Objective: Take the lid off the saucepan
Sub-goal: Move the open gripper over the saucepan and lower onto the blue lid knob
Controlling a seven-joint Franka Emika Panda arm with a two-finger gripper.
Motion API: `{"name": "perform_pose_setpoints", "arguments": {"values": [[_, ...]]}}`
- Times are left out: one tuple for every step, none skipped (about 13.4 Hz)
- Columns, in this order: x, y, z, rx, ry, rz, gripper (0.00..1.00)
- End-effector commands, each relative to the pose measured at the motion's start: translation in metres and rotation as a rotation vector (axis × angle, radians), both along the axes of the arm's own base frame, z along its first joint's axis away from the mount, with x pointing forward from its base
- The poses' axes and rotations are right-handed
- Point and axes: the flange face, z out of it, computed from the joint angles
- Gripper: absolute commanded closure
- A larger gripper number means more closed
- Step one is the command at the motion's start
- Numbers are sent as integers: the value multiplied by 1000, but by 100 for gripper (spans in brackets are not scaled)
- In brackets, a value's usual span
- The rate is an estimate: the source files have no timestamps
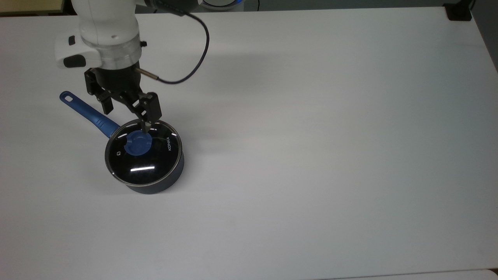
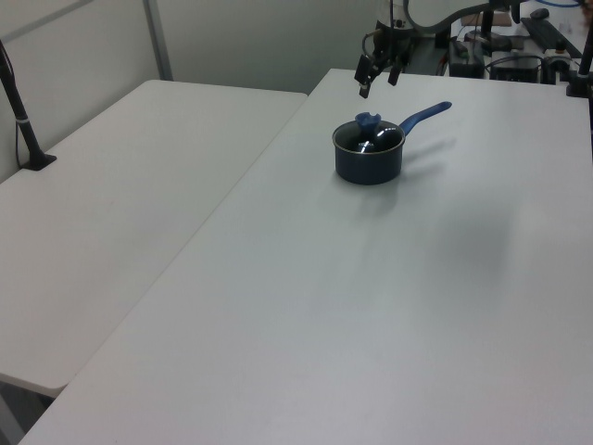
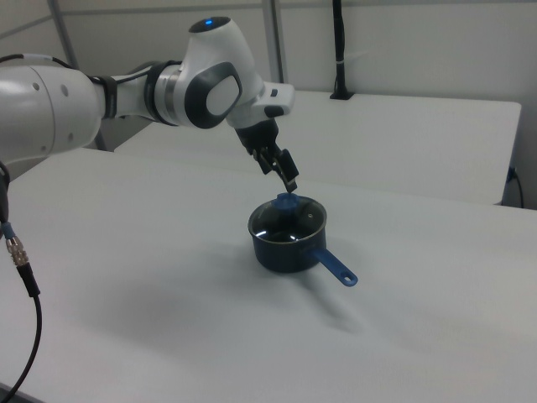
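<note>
One fingertip (image 1: 146, 127) overlapping lid (image 1: 143, 151) knob, jaws spread apart, saucepan (image 1: 155, 182) covered.

A broad, white, smooth-topped rectangular table (image 1: 311, 155) carries a single small round dark navy saucepan (image 1: 155, 186) standing upright on it, toward the top view's left. The pan's long straight blue handle with a hole at its end (image 1: 83, 110) points to the top view's upper left. In the left view a second white table (image 2: 120, 213) adjoins the first along one long edge.
</note>
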Motion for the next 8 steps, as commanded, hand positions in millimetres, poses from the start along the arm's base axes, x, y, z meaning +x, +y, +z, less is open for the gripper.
{"name": "perform_pose_setpoints", "arguments": {"values": [[10,-2,-22,-41,-3,-102,0],[10,-1,-23,-61,6,-59,0],[13,0,-35,-85,36,52,0],[14,-2,-36,-95,35,128,0],[15,-7,-34,-98,27,184,0],[14,-12,-31,-97,24,189,0],[14,-11,-31,-99,24,192,0],[14,-12,-32,-107,27,200,0]]}}
